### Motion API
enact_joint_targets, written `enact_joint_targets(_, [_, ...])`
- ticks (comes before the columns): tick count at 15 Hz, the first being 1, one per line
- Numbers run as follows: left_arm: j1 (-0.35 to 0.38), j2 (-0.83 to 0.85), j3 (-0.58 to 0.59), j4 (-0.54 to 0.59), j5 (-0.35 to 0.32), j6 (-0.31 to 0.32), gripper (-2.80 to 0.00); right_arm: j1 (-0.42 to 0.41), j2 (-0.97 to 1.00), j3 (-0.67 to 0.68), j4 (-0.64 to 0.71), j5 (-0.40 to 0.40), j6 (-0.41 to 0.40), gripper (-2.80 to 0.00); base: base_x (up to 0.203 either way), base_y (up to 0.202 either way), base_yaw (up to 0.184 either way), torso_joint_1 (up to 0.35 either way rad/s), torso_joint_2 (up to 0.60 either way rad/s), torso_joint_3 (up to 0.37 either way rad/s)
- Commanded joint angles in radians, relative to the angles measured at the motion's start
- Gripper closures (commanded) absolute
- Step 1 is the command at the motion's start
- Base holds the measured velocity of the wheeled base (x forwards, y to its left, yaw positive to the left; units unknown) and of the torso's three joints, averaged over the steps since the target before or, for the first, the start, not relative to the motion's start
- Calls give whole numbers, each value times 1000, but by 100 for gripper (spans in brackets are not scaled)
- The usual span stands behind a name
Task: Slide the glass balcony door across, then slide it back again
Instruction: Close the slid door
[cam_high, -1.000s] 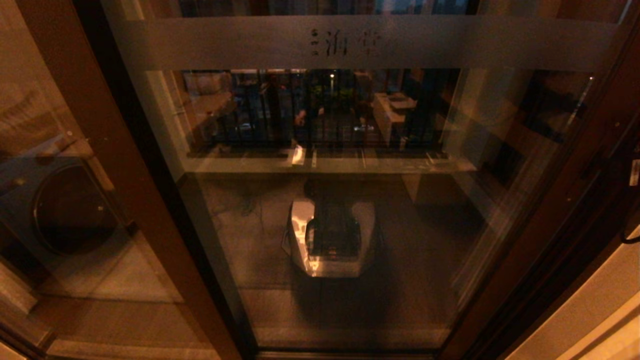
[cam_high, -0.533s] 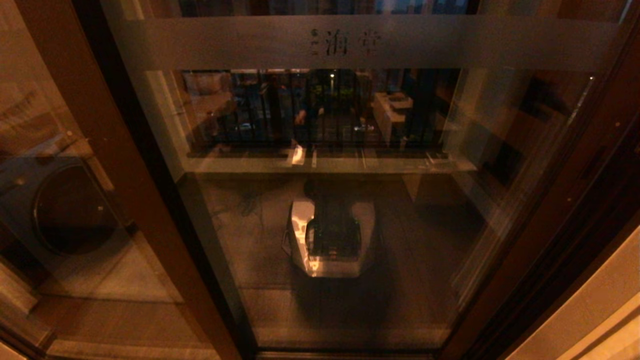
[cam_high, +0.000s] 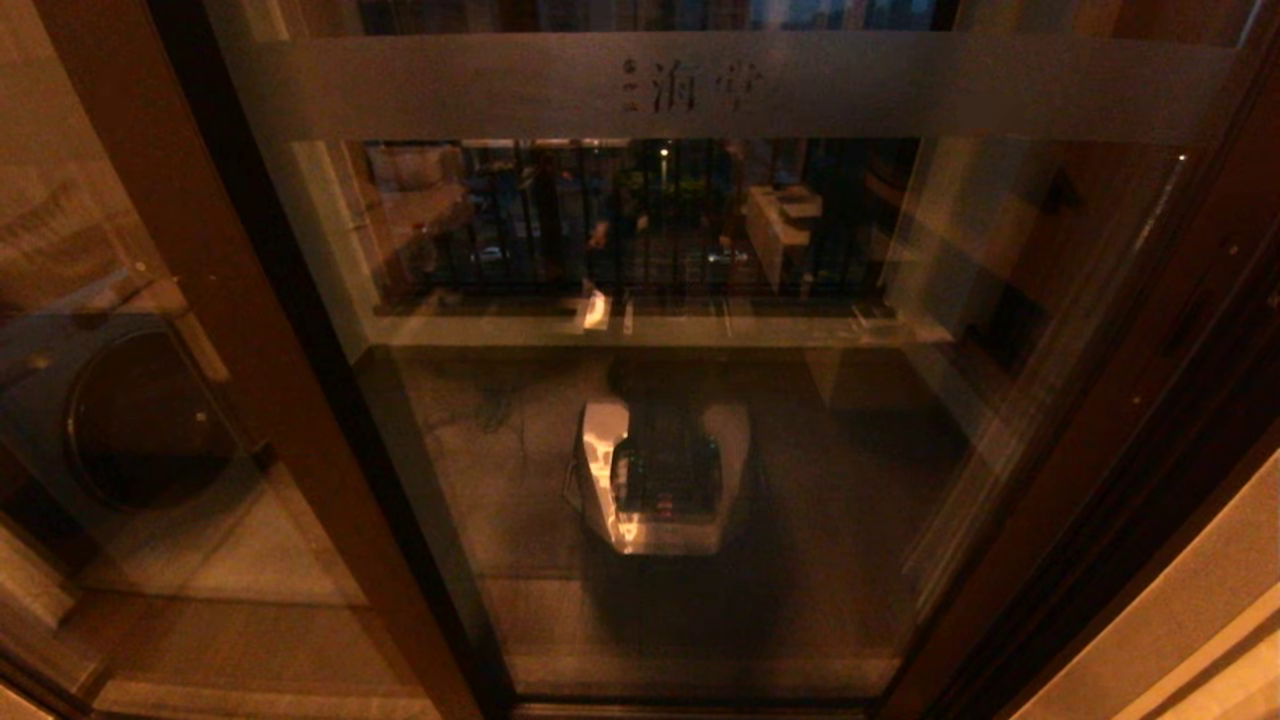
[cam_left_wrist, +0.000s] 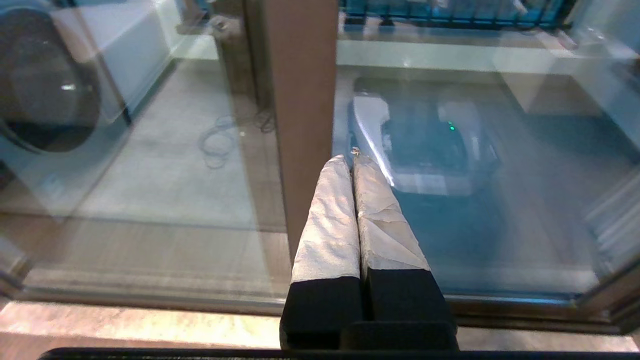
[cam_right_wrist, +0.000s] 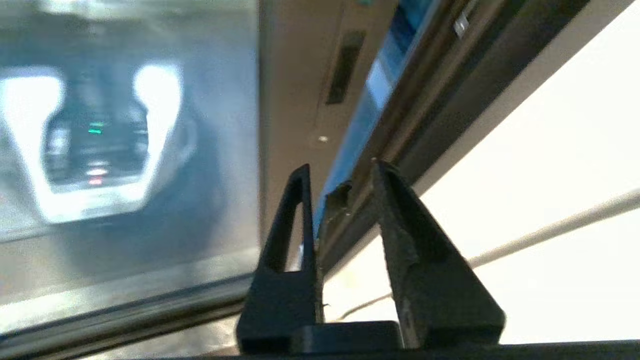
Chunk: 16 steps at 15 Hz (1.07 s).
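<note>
The glass balcony door (cam_high: 700, 250) fills the head view, with a frosted band and Chinese characters (cam_high: 705, 85) near its top and dark brown stiles on both sides. Neither gripper shows in the head view. In the left wrist view my left gripper (cam_left_wrist: 350, 159) is shut with nothing in it, its white-wrapped fingers (cam_left_wrist: 327, 220) pointing at the door's brown stile (cam_left_wrist: 300, 100). In the right wrist view my right gripper (cam_right_wrist: 340, 170) is open and holds nothing, near the other stile (cam_right_wrist: 290, 100), which carries a small dark handle (cam_right_wrist: 344, 67).
A fixed brown-framed glass panel (cam_high: 90, 250) stands at the left with a washing machine (cam_high: 140, 420) behind it. My own base is mirrored in the glass (cam_high: 660, 480). The dark outer frame (cam_high: 1200, 420) and a pale wall (cam_high: 1180, 620) border the right.
A piece of my right arm that showed at the head view's right edge one second ago has dropped out of view. The door itself has not visibly shifted.
</note>
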Motion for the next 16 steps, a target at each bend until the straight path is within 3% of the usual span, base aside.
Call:
enact_joint_targets(1, [0,1,0,0,1,0,0,18,65,-5,-9,-33,11,0,0,0,0,0,0,0])
enact_joint_targets(8, [0,1,0,0,1,0,0,-17,342,-72,-279,-133,30,0,0,0,0,0,0,0])
enact_joint_targets(16, [0,1,0,0,1,0,0,-21,332,-45,-302,-141,64,0,0,0,0,0,0,0])
